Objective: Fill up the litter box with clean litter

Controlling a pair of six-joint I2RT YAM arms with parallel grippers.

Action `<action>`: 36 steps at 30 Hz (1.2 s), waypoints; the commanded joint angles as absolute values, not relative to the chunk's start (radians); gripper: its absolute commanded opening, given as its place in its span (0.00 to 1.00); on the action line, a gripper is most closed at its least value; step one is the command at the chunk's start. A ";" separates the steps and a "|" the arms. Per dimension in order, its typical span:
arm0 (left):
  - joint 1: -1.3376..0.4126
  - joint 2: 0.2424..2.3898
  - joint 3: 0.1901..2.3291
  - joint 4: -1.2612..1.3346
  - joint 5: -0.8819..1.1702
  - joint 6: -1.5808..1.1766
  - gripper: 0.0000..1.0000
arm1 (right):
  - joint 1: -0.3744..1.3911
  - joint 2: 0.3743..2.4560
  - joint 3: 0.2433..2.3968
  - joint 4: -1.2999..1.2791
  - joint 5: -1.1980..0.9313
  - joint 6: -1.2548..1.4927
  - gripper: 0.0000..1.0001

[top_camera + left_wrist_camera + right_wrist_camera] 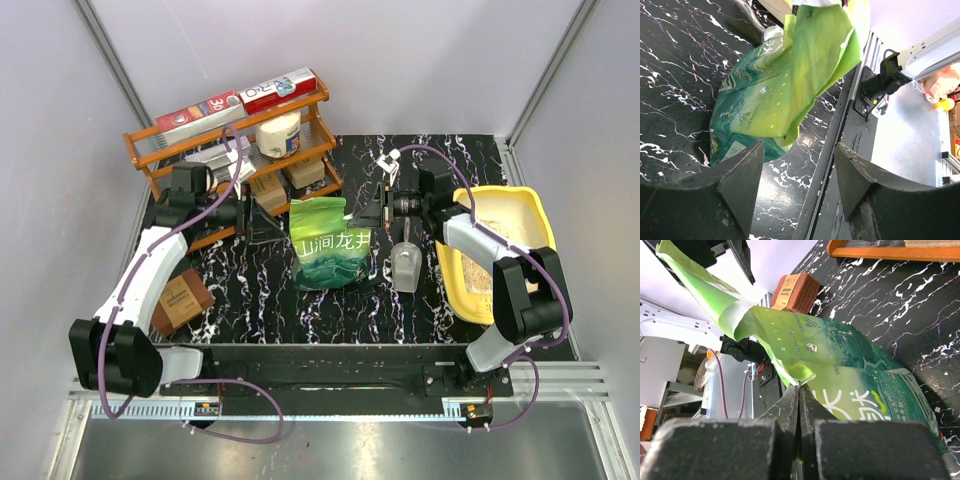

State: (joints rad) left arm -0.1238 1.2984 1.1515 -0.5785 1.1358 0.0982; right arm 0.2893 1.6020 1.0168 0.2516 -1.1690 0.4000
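Observation:
The green pouch (328, 245) with white Chinese characters stands mid-table, its top open. It also shows in the left wrist view (780, 90) and the right wrist view (860, 370). My right gripper (362, 215) is shut on the pouch's upper right edge, and in its own view (799, 395) the jaws pinch the light green film. My left gripper (262, 218) is open and empty just left of the pouch top, and its own view (797, 185) has the pouch ahead of it, not touching. The yellow litter box (530, 215) lies at the right, with pale litter (495, 213) in it.
A grey scoop (405, 265) lies between the pouch and the litter box. An orange wire rack (240, 150) with boxes and a jar stands at the back left. A brown box (183, 300) lies at the front left, also in the right wrist view (795, 290).

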 commanded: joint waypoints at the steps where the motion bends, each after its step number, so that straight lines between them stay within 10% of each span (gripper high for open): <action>1: -0.162 1.259 1.080 -0.352 1.114 -0.024 0.63 | 0.275 1.585 1.091 0.253 -1.201 0.448 0.00; 28: -0.253 1.382 0.901 0.103 1.069 -0.544 0.40 | 0.278 1.586 1.020 0.428 -1.209 0.646 0.08; 36: -0.230 1.423 0.954 0.003 1.147 -0.502 0.00 | 0.264 1.615 1.029 0.518 -1.371 0.814 0.00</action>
